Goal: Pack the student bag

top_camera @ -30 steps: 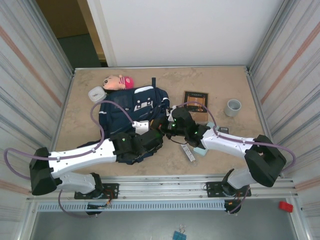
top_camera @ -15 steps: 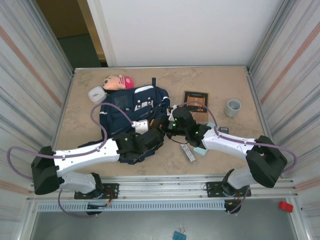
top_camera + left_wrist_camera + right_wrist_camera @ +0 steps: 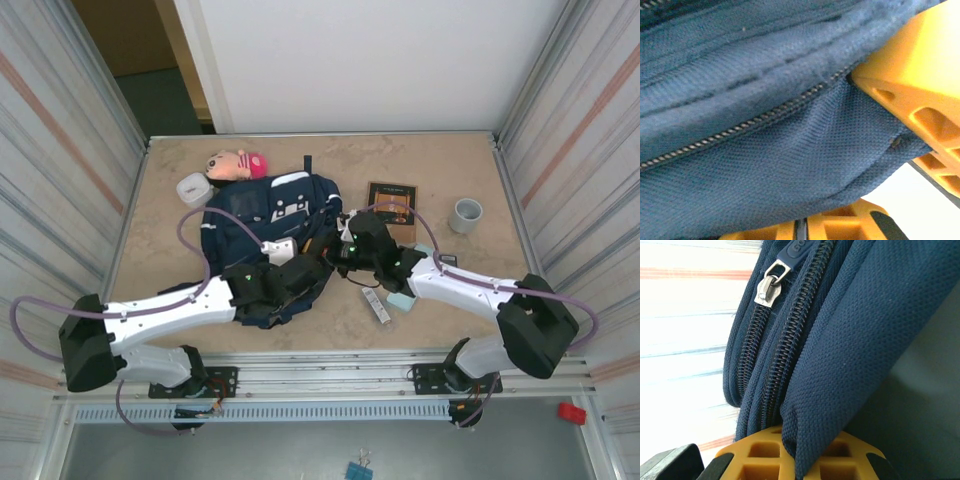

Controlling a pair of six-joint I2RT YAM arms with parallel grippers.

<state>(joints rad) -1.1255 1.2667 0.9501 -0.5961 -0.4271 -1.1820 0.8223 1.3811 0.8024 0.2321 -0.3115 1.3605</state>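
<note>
With the left gripper (image 3: 314, 265) and the right gripper (image 3: 338, 252) each clamped on the student bag (image 3: 255, 215) edge, a hard pull could slip the fabric free.

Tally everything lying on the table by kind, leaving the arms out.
student bag: 1
doll: 1
grey cup: 1
white tub: 1
brown flat box: 1
silver stick-shaped item: 1
pale blue item: 1
small dark item: 1
Total: 8

Bare table (image 3: 440, 160) beyond cup (image 3: 466, 214); student bag (image 3: 250, 215) left
</note>
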